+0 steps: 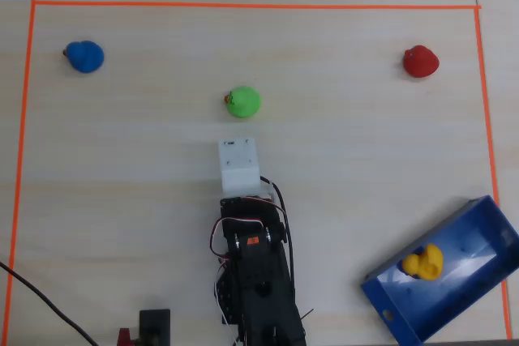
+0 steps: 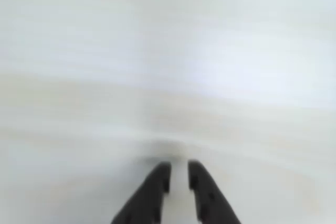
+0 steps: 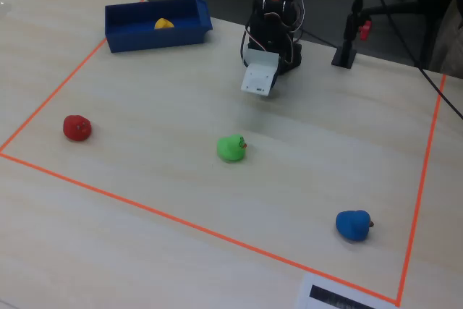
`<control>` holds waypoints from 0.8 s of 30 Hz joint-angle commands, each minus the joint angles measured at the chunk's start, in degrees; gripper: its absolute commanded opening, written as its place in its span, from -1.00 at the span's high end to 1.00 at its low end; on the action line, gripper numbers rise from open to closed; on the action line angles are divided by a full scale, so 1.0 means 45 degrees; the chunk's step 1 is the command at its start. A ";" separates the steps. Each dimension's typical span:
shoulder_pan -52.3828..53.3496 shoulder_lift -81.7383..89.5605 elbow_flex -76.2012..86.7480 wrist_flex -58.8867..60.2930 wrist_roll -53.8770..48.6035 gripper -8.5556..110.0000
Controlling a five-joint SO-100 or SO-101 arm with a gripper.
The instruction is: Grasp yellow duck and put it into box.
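Observation:
The yellow duck (image 1: pixel 422 262) lies inside the blue box (image 1: pixel 389 301) at the lower right of the overhead view; in the fixed view the duck (image 3: pixel 164 24) shows in the box (image 3: pixel 155 36) at the far left. My gripper (image 2: pixel 179 169) points down at bare pale table, its two dark fingers almost together with only a thin gap and nothing between them. The arm (image 1: pixel 251 257) is folded back near its base, its white wrist block (image 1: pixel 239 165) well left of the box. From above the block hides the fingertips.
A green duck (image 1: pixel 242 102) lies just ahead of the wrist block. A red duck (image 1: pixel 421 61) and a blue duck (image 1: pixel 84 57) lie at the far corners. Orange tape (image 1: pixel 243 5) frames the work area. A black stand (image 3: pixel 354 34) is beside the arm's base.

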 commanded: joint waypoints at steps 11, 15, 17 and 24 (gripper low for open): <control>0.0352 0.1094 0.0625 0.0195 0.0020 0.85; 0.0508 0.1094 0.0625 0.0195 0.0000 0.73; 0.0508 0.1094 0.0625 0.0195 0.0000 0.73; 0.0508 0.1094 0.0625 0.0195 0.0000 0.73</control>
